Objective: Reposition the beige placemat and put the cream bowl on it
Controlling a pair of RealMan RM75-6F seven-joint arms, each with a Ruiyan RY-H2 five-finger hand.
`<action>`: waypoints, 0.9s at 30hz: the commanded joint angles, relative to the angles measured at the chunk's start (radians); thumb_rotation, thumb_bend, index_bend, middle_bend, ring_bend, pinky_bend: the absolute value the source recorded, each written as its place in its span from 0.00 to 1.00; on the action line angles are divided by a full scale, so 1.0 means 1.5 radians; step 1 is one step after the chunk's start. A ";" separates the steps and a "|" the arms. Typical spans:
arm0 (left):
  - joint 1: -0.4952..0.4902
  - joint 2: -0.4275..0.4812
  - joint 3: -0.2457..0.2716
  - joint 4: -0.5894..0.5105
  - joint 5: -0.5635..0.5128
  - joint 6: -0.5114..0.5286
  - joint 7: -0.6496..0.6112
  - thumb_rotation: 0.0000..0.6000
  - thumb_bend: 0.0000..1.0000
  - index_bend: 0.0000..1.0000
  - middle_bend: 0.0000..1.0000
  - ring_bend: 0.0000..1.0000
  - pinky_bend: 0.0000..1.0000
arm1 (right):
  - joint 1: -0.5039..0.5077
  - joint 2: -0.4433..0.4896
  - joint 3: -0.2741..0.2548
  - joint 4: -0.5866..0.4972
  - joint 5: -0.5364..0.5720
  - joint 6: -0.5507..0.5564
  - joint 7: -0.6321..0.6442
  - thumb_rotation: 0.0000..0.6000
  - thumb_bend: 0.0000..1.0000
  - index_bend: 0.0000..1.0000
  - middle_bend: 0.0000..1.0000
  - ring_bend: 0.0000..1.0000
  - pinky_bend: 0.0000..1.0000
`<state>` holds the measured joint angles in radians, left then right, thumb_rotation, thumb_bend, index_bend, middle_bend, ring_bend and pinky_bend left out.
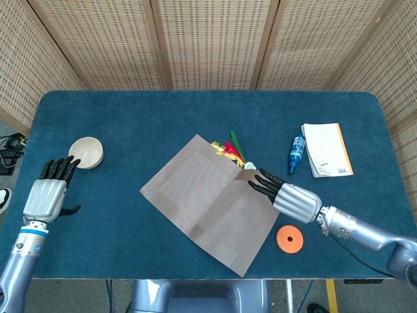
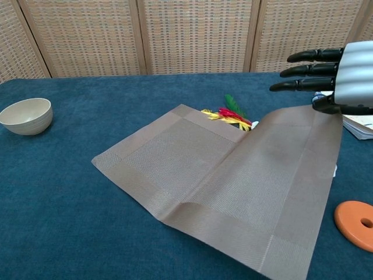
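Your right hand (image 2: 341,73) pinches the beige placemat (image 1: 212,199) by its right edge, lifted, mid-table toward the front; cream bowl (image 1: 86,152) sits near the table's left edge, your left hand (image 1: 45,195) open, fingers apart, beside it

We see a table (image 1: 163,111) covered in dark blue cloth. On it lie a cream bowl (image 1: 86,152) near the left edge, a beige placemat (image 1: 212,202) at the middle towards the front edge, a feathered toy (image 1: 233,150) at its far corner, an orange disc (image 1: 289,238) near the front edge, and a blue bottle (image 1: 296,154) beside a booklet (image 1: 326,149) towards the right edge
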<state>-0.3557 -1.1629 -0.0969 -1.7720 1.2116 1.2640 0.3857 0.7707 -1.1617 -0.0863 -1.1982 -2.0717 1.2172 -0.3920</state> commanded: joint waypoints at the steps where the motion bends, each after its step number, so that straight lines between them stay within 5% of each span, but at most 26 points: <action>1: 0.000 0.000 0.000 0.001 -0.002 -0.001 0.000 1.00 0.00 0.00 0.00 0.00 0.00 | 0.059 -0.007 0.014 0.086 -0.029 -0.054 -0.024 1.00 0.57 0.76 0.05 0.00 0.00; 11: -0.001 0.001 -0.001 0.002 -0.006 -0.006 -0.003 1.00 0.00 0.00 0.00 0.00 0.00 | 0.098 -0.045 0.019 0.231 -0.003 -0.106 -0.026 1.00 0.48 0.74 0.02 0.00 0.00; 12: -0.002 0.001 -0.001 0.003 -0.007 -0.007 -0.004 1.00 0.00 0.00 0.00 0.00 0.00 | 0.097 -0.047 0.018 0.244 0.002 -0.108 -0.027 1.00 0.45 0.68 0.01 0.00 0.00; 14: -0.003 0.001 -0.001 0.004 -0.008 -0.009 -0.004 1.00 0.00 0.00 0.00 0.00 0.00 | 0.085 -0.050 0.024 0.262 0.029 -0.117 -0.034 1.00 0.29 0.37 0.00 0.00 0.00; 17: -0.005 -0.001 0.000 0.007 -0.009 -0.014 -0.003 1.00 0.00 0.00 0.00 0.00 0.00 | 0.060 -0.050 0.041 0.257 0.070 -0.104 -0.045 1.00 0.05 0.06 0.00 0.00 0.00; 27: -0.014 -0.012 0.007 0.026 0.008 -0.031 -0.013 1.00 0.00 0.00 0.00 0.00 0.00 | -0.082 -0.043 0.127 0.130 0.245 0.079 0.073 1.00 0.00 0.00 0.00 0.00 0.00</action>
<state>-0.3727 -1.1780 -0.0896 -1.7388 1.2178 1.2246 0.3694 0.7253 -1.2332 0.0571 -0.9187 -1.7792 1.2555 -0.3610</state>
